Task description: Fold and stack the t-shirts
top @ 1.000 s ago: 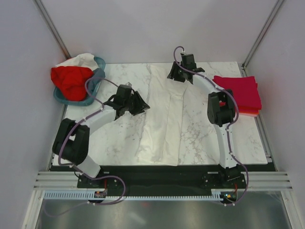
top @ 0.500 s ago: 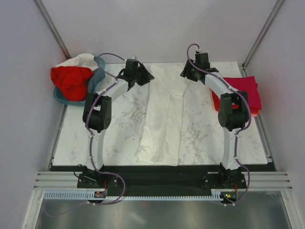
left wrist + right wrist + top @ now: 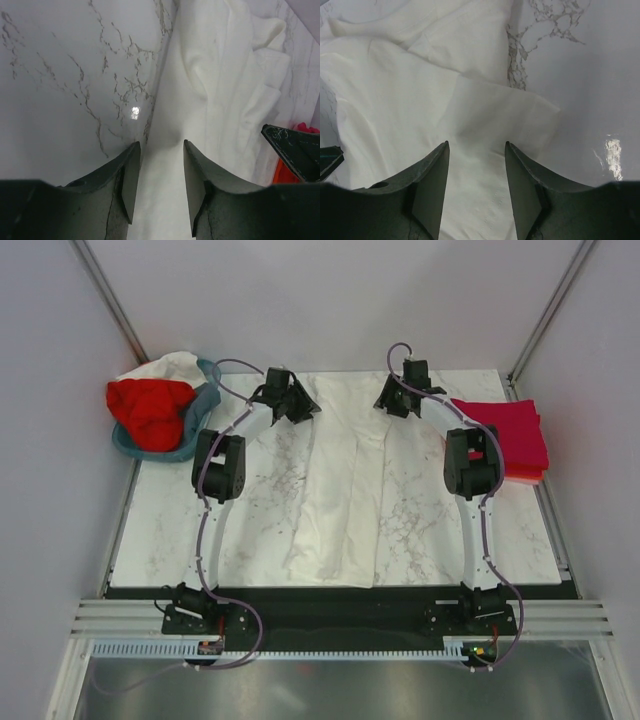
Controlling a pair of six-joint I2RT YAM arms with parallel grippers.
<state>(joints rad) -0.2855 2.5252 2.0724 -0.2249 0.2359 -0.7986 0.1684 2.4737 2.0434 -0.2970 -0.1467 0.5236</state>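
A large white t-shirt (image 3: 345, 490) lies folded into a long strip down the middle of the marble table (image 3: 250, 510). My left gripper (image 3: 310, 410) hangs open at the strip's far left corner. In the left wrist view the left gripper (image 3: 161, 145) straddles the left edge of the white t-shirt (image 3: 220, 75). My right gripper (image 3: 383, 405) is open at the far right corner. Seen from the right wrist, the right gripper (image 3: 476, 145) hovers over the white t-shirt (image 3: 420, 90) near its folded corner. Neither gripper pinches the cloth. Folded red t-shirts (image 3: 505, 435) are stacked at the right.
A teal basket (image 3: 208, 373) at the far left corner holds a bunched red t-shirt (image 3: 150, 405) and some white cloth (image 3: 165, 365). Grey walls close in the table at the back and on both sides. Both arms stretch along the strip's sides.
The left arm has swung from the middle left of the table up to the shirt's far left corner. The right gripper has shifted a little to the right along the far edge.
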